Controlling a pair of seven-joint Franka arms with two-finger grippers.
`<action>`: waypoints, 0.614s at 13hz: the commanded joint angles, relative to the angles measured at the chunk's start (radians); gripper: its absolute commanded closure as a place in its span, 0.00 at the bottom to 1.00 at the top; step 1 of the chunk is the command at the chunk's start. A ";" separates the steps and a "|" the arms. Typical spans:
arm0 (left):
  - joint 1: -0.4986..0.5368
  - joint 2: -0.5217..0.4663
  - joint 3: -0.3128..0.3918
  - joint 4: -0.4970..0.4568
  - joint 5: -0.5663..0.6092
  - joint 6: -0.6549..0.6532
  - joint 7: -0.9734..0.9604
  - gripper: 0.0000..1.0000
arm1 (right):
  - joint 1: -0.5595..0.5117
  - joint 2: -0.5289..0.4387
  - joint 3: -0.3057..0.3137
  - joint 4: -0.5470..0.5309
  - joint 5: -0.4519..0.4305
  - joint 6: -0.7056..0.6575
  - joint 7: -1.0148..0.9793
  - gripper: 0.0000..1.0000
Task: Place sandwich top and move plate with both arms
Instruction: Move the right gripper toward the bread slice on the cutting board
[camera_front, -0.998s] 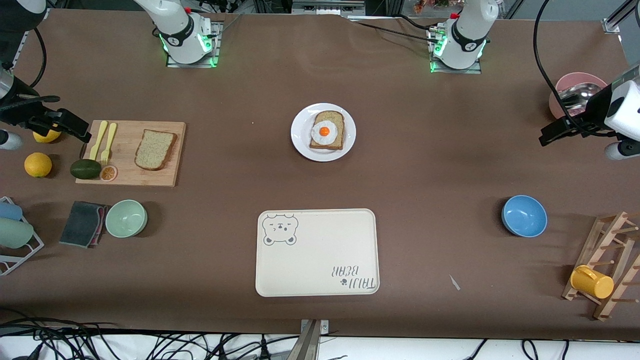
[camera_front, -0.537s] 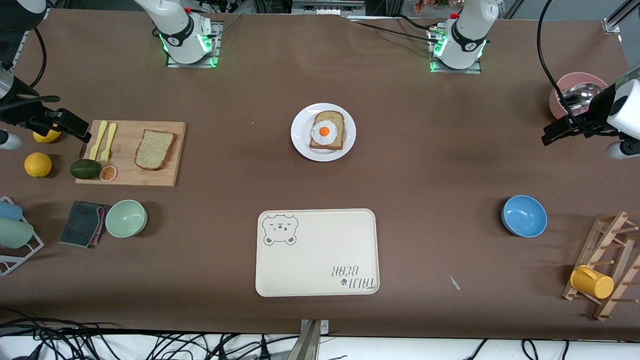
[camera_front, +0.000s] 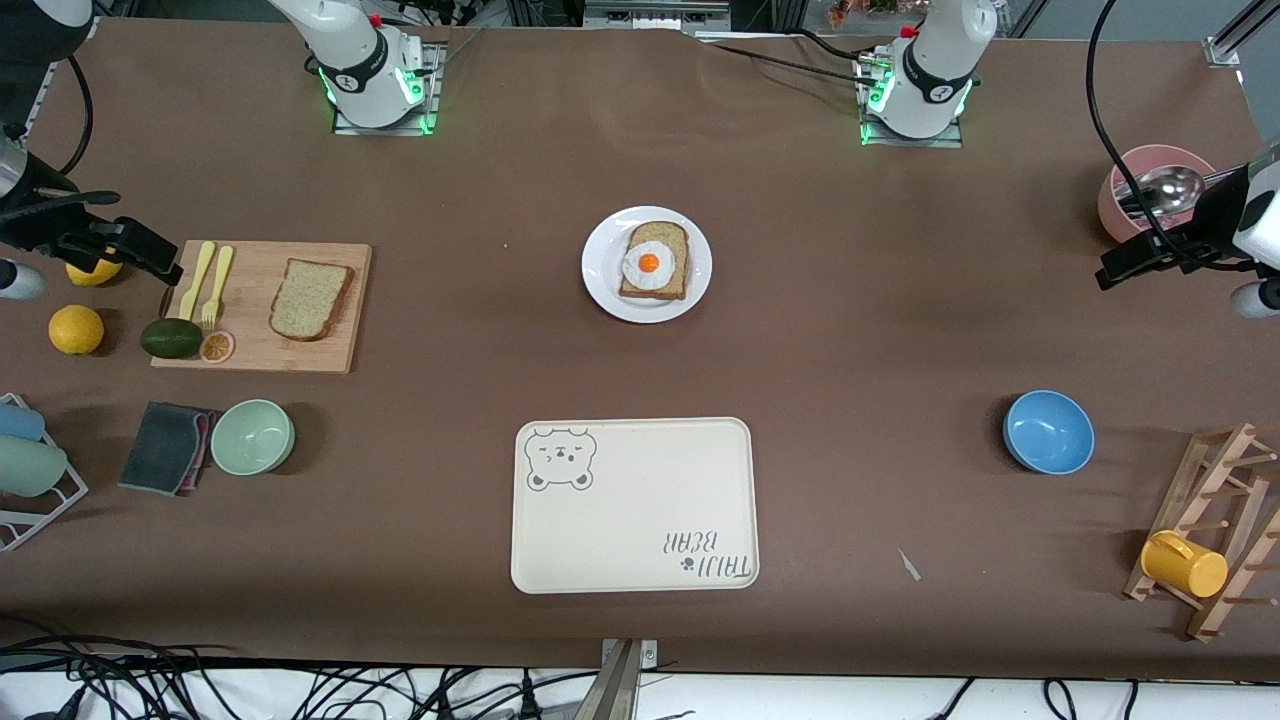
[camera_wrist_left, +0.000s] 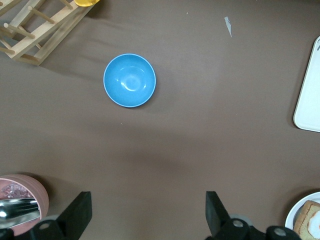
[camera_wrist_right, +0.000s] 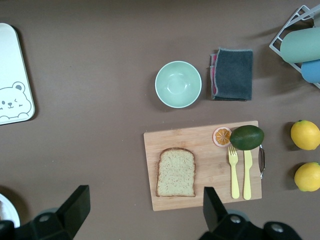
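Observation:
The sandwich top (camera_front: 311, 298), a plain brown slice, lies flat on a wooden cutting board (camera_front: 255, 270) toward the right arm's end of the table; it also shows in the right wrist view as the slice (camera_wrist_right: 176, 172). The white plate (camera_front: 600, 285) sits mid-table and bears a bread slice with a fried egg (camera_front: 650, 262). My right gripper (camera_front: 140, 250) hangs open and empty over the table beside the board's end, above a lemon. My left gripper (camera_front: 1130, 265) hangs open and empty over bare table beside a pink bowl. Both pairs of fingers (camera_wrist_left: 80, 215) (camera_wrist_right: 77, 205) stand wide apart.
A cream bear-print tray (camera_front: 640, 500) lies nearer the front camera than the plate. On the board are a yellow fork and knife (camera_front: 208, 280), an avocado (camera_front: 171, 337) and an orange slice. Also around: a green bowl (camera_front: 252, 436), a blue bowl (camera_front: 1048, 431), a pink bowl with a ladle (camera_front: 1150, 185) and a wooden rack (camera_front: 1215, 530).
The left arm has drawn back toward its end of the table, uncovering more of the pink bowl and ladle. The right arm has barely moved. Both grippers stay open.

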 joint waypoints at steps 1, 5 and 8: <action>0.000 -0.008 -0.007 0.010 0.015 -0.019 0.006 0.00 | 0.004 -0.007 -0.006 -0.008 0.018 -0.003 -0.016 0.00; 0.000 -0.008 -0.007 0.010 0.015 -0.021 0.006 0.00 | 0.004 0.018 -0.006 -0.015 0.018 0.007 -0.017 0.00; 0.000 -0.008 -0.007 0.010 0.015 -0.021 0.005 0.00 | 0.006 0.036 0.000 -0.028 0.016 0.014 -0.016 0.00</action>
